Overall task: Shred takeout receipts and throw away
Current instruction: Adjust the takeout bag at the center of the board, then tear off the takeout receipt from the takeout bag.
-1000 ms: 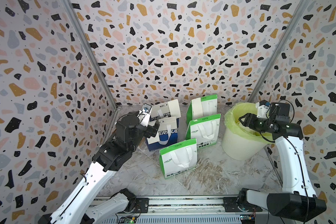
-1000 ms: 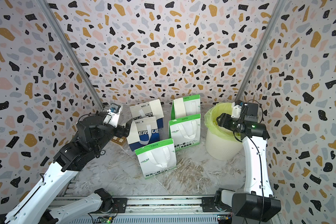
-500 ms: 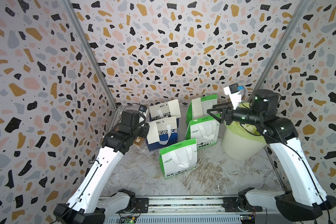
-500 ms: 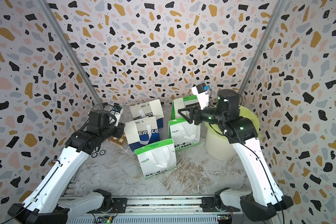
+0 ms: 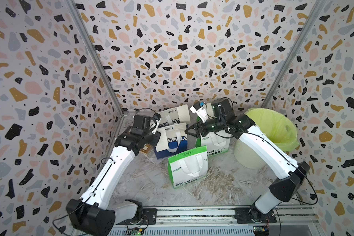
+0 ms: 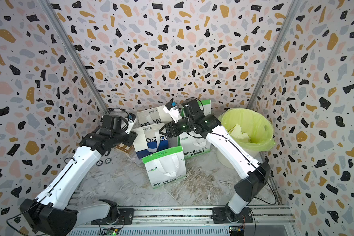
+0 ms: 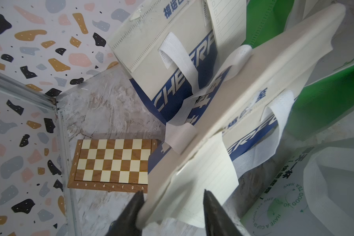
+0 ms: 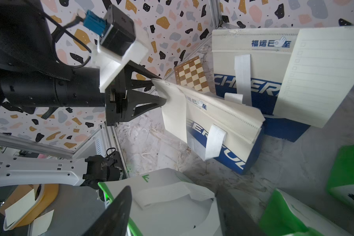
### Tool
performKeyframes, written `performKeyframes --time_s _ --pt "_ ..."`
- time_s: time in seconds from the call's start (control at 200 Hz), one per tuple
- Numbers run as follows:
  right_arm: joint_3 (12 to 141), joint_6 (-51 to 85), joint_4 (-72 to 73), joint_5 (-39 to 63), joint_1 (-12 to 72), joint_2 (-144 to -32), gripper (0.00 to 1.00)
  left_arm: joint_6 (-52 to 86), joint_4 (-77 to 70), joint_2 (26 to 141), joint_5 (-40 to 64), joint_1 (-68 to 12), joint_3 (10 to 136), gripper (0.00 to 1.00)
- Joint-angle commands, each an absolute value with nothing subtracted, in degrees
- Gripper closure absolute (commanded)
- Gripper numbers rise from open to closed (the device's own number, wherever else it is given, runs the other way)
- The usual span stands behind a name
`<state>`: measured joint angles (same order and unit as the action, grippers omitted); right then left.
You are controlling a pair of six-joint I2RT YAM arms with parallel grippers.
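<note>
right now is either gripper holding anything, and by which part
The left gripper holds nothing yet; it is closing on the cream-white lined paper receipt at its top edge, apparently with the rim of the blue-and-white fabric bag. The right gripper is open, holding nothing.

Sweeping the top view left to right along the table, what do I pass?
Chessboard → near blue bag → middle green bag → lined bin. The front green bag overlaps both bags, so I leave it out.
</note>
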<state>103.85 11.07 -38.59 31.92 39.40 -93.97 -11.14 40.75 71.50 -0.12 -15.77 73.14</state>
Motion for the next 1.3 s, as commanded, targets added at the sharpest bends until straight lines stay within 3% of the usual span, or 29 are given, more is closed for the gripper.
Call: performKeyframes --time_s 0.0,0.145,0.29,0.345,0.706,0.806,0.891,1.186,1.296 --pt "107.7 10.7 -39.0 30.0 40.6 -94.7 0.34 -13.4 40.3 72.0 3.9 -15.1 74.6 0.59" --pt "109.5 10.1 -39.8 28.8 41.6 -97.2 0.33 -14.3 36.1 69.6 10.2 -14.9 72.3 0.7" --pt "110.5 10.3 -39.3 29.0 41.7 -99.1 0.3 -15.8 35.5 68.3 16.0 -14.8 71.4 0.88" --pt "110.7 10.4 -39.0 29.3 42.0 -99.6 0.29 -15.7 35.7 68.1 17.5 -14.9 71.1 1.0" --pt "110.2 10.5 -35.6 28.8 43.9 -105.0 0.23 -14.0 32.5 65.3 20.1 -14.8 66.7 1.0" --pt "110.0 10.7 -33.4 26.8 44.5 -106.1 0.14 -13.7 31.3 64.5 21.1 -14.9 65.7 1.0" --pt "110.6 10.3 -32.5 26.8 45.0 -107.3 0.13 -13.7 30.1 63.9 21.8 -14.9 64.5 1.0" --pt "111.5 9.4 -28.9 31.2 45.0 -111.0 0.19 -15.3 27.7 63.1 23.8 -14.8 61.6 1.0" --pt "111.7 9.3 -27.3 35.9 45.2 -111.7 0.32 -15.5 26.6 62.8 24.0 -14.8 60.7 1.0"
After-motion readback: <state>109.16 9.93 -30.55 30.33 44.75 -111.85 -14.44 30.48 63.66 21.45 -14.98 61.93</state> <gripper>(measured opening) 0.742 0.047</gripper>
